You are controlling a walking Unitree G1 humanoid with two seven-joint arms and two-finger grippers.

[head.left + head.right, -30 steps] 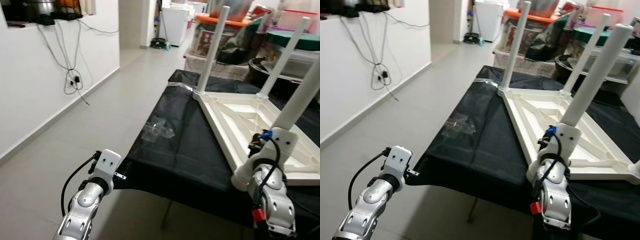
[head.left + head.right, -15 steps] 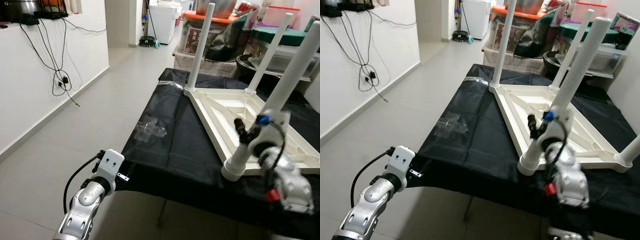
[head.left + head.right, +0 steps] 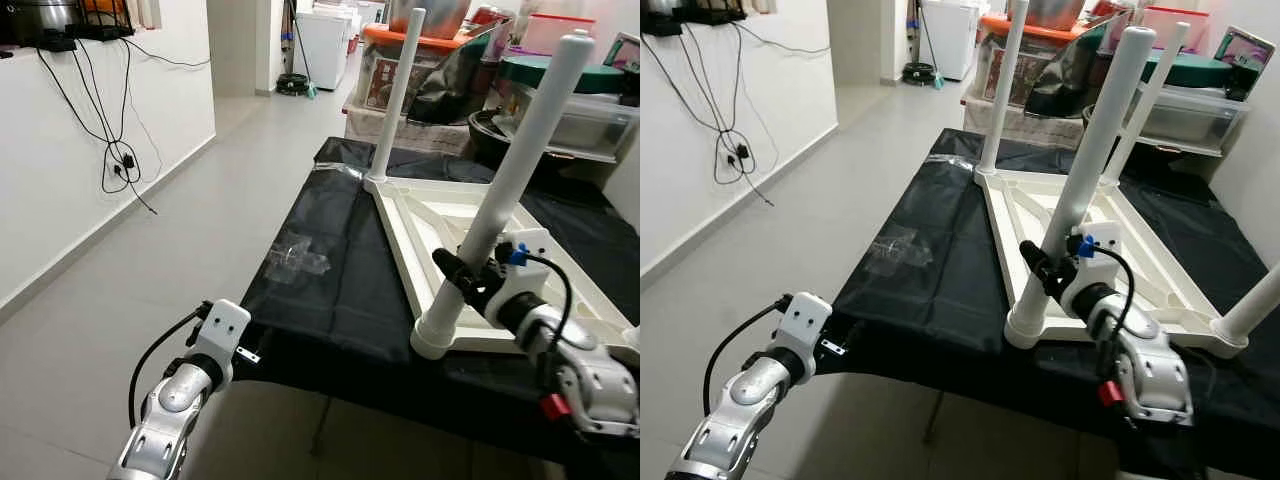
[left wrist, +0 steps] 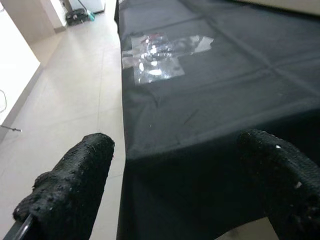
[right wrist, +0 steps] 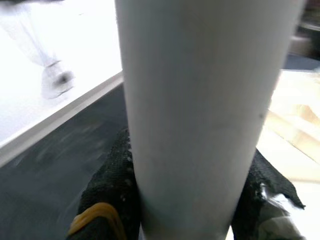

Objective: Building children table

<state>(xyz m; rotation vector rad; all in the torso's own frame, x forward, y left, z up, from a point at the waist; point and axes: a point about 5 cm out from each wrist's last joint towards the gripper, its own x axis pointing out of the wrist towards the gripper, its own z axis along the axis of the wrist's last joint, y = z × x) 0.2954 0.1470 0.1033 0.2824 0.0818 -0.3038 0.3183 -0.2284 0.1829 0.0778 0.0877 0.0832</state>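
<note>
Tool [image 5: 190, 200] grips table leg [image 3: 497, 215], fingertips hidden.

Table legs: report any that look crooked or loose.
The nearest leg, gripped by the right end effector, leans away from the upright far leg. It looks tilted in its socket on the upturned table, perhaps not yet seated.

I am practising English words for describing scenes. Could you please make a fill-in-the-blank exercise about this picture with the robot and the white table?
1. The white table lies upside down on a ____ cloth.
2. The right gripper has its jaws around a table ____.
3. The left gripper has its jaws ____, near the cloth's edge.
4. A clear ____ bag lies on the cloth.

Missing words: black; leg; open; plastic
</note>
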